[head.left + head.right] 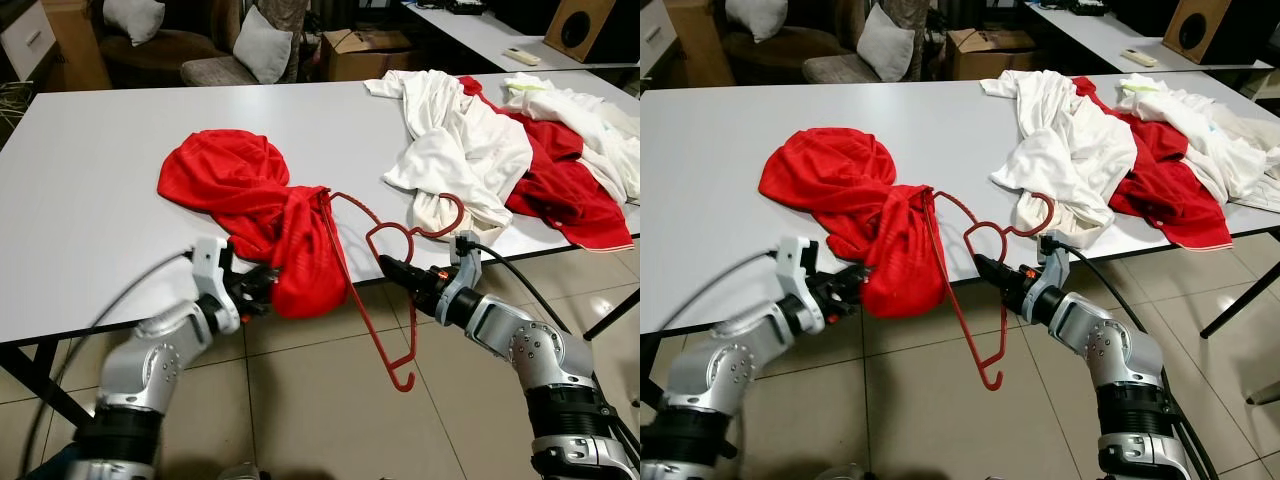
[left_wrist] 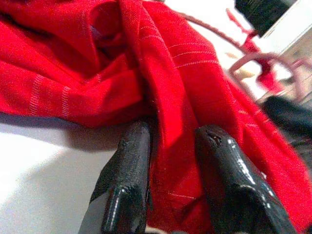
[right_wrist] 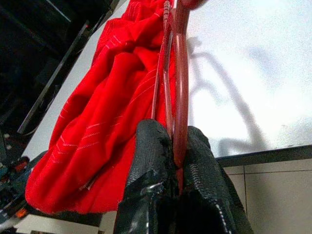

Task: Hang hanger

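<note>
Left eye view: you've got the left gripper (image 1: 262,290) at approx 7 o'clock, its fingers open around the low fold of the red shirt (image 1: 250,205), which spills off the near edge of the white table (image 1: 90,180). The right gripper (image 1: 392,267) sits at approx 5 o'clock, nipped tight on the red hanger (image 1: 372,268). The hanger's top end is tucked into the shirt; its lower hooked end dangles past the table edge over the tiled floor (image 1: 320,400). At 2 o'clock, a heap of white and red clothes (image 1: 500,150). At 12, a cardboard box (image 1: 365,50) and cushions (image 1: 262,45) behind the table. No brand or writing readable.

Right eye view: same scene. A 2nd table at 1 o'clock carries a remote (image 1: 1137,58), w/ a wooden speaker (image 1: 1200,30) in the corner. No label legible.

Left wrist view: you see two black fingers (image 2: 126,185) w/ red cloth bunched between them, wide gap, not yet holding fabric. White tabletop lies beside the cloth. The hanger shows blurred beyond.

Right wrist view: fingers (image 3: 151,165) closed on the hanger's thin red bar, which runs away from them alongside the hanging shirt. White tabletop, its dark edge and floor tile past that. No text visible.
</note>
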Robot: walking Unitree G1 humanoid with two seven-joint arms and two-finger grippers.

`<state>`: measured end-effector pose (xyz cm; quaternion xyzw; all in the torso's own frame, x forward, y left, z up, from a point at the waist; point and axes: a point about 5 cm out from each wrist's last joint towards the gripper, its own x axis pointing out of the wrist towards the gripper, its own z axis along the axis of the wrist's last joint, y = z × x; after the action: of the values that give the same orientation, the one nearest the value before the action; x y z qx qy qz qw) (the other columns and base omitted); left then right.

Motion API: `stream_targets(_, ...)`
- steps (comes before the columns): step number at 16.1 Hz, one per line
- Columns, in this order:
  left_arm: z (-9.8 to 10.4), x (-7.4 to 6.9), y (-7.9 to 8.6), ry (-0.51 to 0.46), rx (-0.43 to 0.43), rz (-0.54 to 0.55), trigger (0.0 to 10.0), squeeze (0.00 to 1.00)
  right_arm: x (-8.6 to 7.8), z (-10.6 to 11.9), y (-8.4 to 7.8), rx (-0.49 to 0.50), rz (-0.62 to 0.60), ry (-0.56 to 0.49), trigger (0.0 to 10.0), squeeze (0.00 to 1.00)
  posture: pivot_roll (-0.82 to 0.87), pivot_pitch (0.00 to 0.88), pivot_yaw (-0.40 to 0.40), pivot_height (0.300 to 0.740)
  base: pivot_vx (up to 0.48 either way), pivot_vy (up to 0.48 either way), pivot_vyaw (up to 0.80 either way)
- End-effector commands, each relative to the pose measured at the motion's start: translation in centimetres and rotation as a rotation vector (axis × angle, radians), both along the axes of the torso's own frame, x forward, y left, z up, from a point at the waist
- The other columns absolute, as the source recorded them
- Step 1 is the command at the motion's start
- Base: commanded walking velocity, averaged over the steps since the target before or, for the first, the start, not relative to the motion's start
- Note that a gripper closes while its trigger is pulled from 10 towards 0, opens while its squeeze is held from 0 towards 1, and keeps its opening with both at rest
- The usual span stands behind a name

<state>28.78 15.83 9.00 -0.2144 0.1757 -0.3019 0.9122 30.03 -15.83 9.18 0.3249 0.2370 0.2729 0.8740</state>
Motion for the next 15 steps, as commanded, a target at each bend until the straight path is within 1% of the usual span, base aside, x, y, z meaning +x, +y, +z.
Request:
stream_targets(1,0.7,0.0,-0.1,-0.009,-0.067,-0.013,10.0,0.0,0.1,0.5,-0.4,-0.002,-0.02,-0.018,10.0,0.0,-0.09,0.0,-0.003,0.74,0.0,0.0,0.0)
stream_targets(2,0.6,-0.3,-0.6,0.001,-0.074,-0.053,10.0,0.0,0.0,0.5,-0.4,-0.001,-0.019,-0.017,10.0,0.0,-0.08,0.0,-0.004,0.74,0.0,0.0,0.0)
stream_targets(3,0.6,-0.4,-1.1,0.006,-0.104,-0.078,10.0,0.0,-0.1,0.5,-0.4,-0.001,-0.016,-0.017,10.0,0.0,-0.08,0.0,-0.005,0.74,0.0,0.0,0.0)
stream_targets(4,0.9,-0.5,-1.4,0.009,-0.154,-0.093,10.0,0.0,-0.1,0.5,-0.3,-0.001,-0.015,-0.016,10.0,0.0,-0.08,0.0,-0.005,0.74,0.0,0.0,0.0)
stream_targets(5,0.5,-0.7,-1.9,0.026,-0.123,-0.124,5.5,0.0,0.0,0.5,-0.3,0.001,-0.015,-0.016,10.0,0.0,-0.08,0.0,-0.004,0.74,0.0,0.0,0.0)
stream_targets(6,0.3,-0.8,-2.0,0.033,-0.11,-0.132,5.5,0.0,0.0,0.5,-0.3,0.002,-0.015,-0.016,10.0,0.0,-0.08,0.0,-0.002,0.74,0.0,0.0,0.0)
stream_targets(7,0.2,-1.1,-2.3,0.042,-0.092,-0.158,0.0,0.0,0.0,0.5,-0.3,0.004,-0.015,-0.016,10.0,0.0,-0.08,0.0,-0.001,0.74,0.0,0.0,0.0)
stream_targets(9,0.2,-1.2,-2.5,0.046,-0.068,-0.176,0.0,0.0,0.0,0.5,-0.3,0.004,-0.015,-0.016,10.0,0.0,-0.09,0.0,-0.001,0.74,0.0,0.0,0.0)
stream_targets(11,0.1,-1.1,-2.7,0.042,0.016,-0.173,0.0,0.0,0.0,0.5,-0.3,0.005,-0.016,-0.016,10.0,0.0,-0.09,0.0,0.0,0.74,0.0,0.0,0.0)
stream_targets(12,0.1,-1.0,-2.7,0.04,0.028,-0.166,0.0,0.0,0.0,0.5,-0.3,0.005,-0.017,-0.016,10.0,0.0,-0.09,0.0,0.0,0.74,0.0,0.0,0.0)
stream_targets(13,0.0,-0.7,-2.6,0.034,0.061,-0.137,0.0,0.0,0.0,0.5,-0.2,0.005,-0.017,-0.016,10.0,0.0,-0.09,0.0,0.001,0.74,0.0,0.0,0.0)
stream_targets(15,0.1,-0.4,-2.5,0.036,0.066,-0.098,0.0,0.0,0.1,0.6,-0.2,0.006,-0.02,-0.019,10.0,0.0,-0.09,0.0,0.005,0.74,0.0,0.0,0.0)
